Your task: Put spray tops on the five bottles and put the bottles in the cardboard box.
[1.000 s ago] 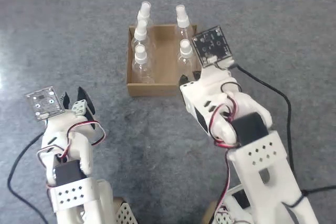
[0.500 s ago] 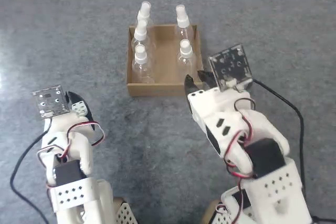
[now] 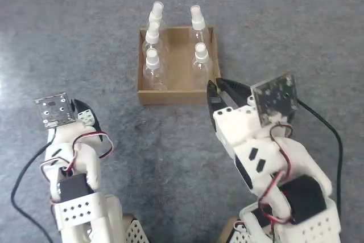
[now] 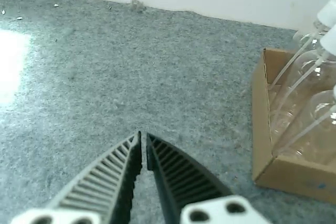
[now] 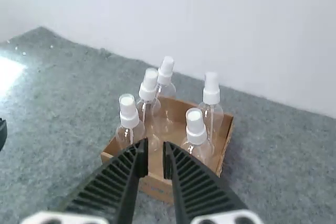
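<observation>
Evidently all five bottles (image 3: 154,71) stand upright inside the cardboard box (image 3: 170,96), each fitted with a spray top (image 3: 152,55). The box sits close to the middle of the grey mat's (image 3: 296,44) far edge. Task judged essentially complete.

The right gripper (image 3: 214,86) hangs just beside the box's near right corner, jaws narrowly parted and empty. The left gripper (image 3: 86,110) is over the mat's left side, well apart from the box, jaws all but closed and empty.

Risk: any right-arm swing toward the far edge could clip the box wall and topple the tall, light bottles. Open mat toward the near edge and along both side edges allows withdrawal.
</observation>
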Controlling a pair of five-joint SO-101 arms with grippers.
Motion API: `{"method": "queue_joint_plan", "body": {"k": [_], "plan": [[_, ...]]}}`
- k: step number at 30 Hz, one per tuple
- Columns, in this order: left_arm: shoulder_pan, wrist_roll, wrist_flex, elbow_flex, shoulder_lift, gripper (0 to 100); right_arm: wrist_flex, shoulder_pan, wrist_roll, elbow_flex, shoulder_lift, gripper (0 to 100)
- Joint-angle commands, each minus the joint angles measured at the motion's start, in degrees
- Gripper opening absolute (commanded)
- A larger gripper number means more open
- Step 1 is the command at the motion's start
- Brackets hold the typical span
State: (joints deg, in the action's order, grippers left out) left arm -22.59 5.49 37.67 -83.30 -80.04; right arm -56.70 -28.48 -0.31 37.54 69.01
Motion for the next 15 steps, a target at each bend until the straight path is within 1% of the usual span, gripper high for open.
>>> {"method": "queue_joint_plan", "body": {"k": [1,5,10,15], "plan": [[0.26,-0.79,-1.93,0.48,-0.97,1,0.92,0.04,0.44,-0.62,2.68,0.6],[0.26,-0.79,-1.93,0.48,-0.97,1,0.48,0.31,0.7,-0.53,4.18,0.6],[0.18,-0.79,-3.16,0.13,-0.88,1,-7.34,0.4,0.7,-0.53,8.75,0.6],[0.18,-0.79,-4.66,-0.75,-0.88,1,-12.0,0.4,0.35,-0.44,13.76,0.6]]}}
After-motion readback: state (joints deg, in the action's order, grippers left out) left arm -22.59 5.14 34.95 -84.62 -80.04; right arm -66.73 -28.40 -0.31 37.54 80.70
